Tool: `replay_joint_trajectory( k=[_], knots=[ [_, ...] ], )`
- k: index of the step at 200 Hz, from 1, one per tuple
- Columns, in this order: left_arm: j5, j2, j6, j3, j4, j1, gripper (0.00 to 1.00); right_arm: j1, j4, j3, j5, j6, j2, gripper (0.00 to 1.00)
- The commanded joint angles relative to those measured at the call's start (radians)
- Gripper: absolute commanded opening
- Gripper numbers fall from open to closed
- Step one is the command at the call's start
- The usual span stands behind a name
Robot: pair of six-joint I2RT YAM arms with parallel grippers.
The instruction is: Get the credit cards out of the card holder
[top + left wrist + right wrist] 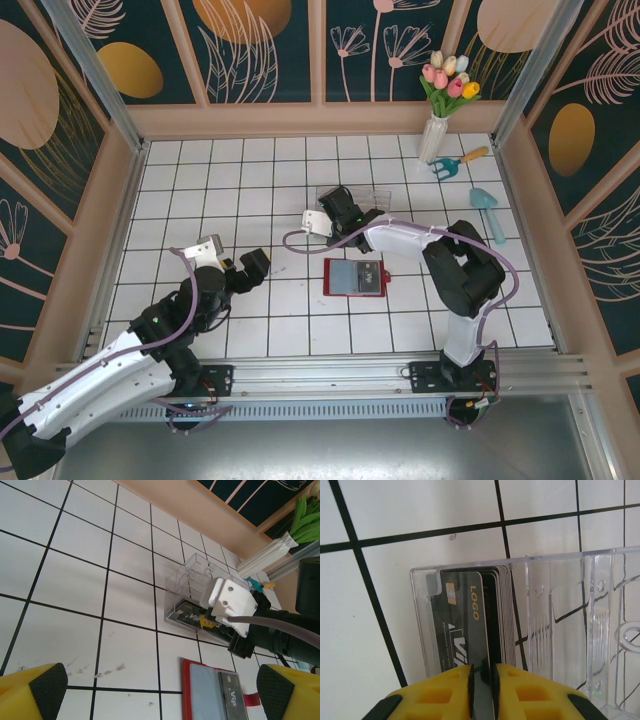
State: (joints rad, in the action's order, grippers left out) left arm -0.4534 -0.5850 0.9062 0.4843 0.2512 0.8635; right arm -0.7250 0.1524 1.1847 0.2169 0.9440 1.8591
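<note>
Several stacked black cards (502, 615) are seen inside the clear plastic box (560, 620), mid-frame; a black card with gold lettering (467, 625) stands there between the right gripper's opening fingers; one dark card (231, 697) is left in the open red folding card holder (355, 277), centre of the top view; the left gripper (162, 692) is spread wide, empty.

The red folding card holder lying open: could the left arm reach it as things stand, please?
Probably yes: the open left gripper hovers near the red folding card holder, with bare white tiles between.
</note>
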Motion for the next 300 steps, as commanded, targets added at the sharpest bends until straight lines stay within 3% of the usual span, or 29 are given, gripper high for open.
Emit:
replay_joint_trajectory(
  k=[1,38,100,139,185,232,256,265,300],
  knots=[
    [0.003,0.005,0.005,-0.01,-0.001,-0.005,0.99,0.01,-0.013,0.031,0.014,-0.053,-0.006,0.21],
    [0.004,0.002,0.0,-0.011,-0.009,-0.005,0.99,0.01,-0.04,0.012,0.033,-0.083,-0.052,0.23],
    [0.02,-0.005,-0.001,-0.009,-0.012,-0.004,0.99,0.012,-0.081,0.038,0.117,-0.101,-0.002,0.23],
    [0.055,-0.024,-0.024,-0.012,-0.05,-0.004,0.99,0.014,-0.069,0.03,0.048,-0.213,-0.099,0.23],
    [0.163,-0.165,-0.036,0.003,-0.159,-0.006,0.96,0.058,-0.037,-0.051,-0.099,-0.572,-0.327,0.24],
    [0.345,-0.423,0.012,0.037,-0.351,-0.004,0.77,0.132,0.036,-0.239,-0.234,-1.041,-0.559,0.2],
    [0.416,-0.559,0.041,0.08,-0.421,-0.004,0.66,0.138,0.092,-0.345,-0.246,-1.235,-0.637,0.08],
    [0.436,-0.608,0.055,0.096,-0.444,0.0,0.64,0.14,0.108,-0.384,-0.255,-1.298,-0.654,0.0],
    [0.464,-0.796,0.089,0.185,-0.488,0.045,0.51,0.139,0.092,-0.531,-0.312,-1.419,-0.681,0.0]
  ],
)
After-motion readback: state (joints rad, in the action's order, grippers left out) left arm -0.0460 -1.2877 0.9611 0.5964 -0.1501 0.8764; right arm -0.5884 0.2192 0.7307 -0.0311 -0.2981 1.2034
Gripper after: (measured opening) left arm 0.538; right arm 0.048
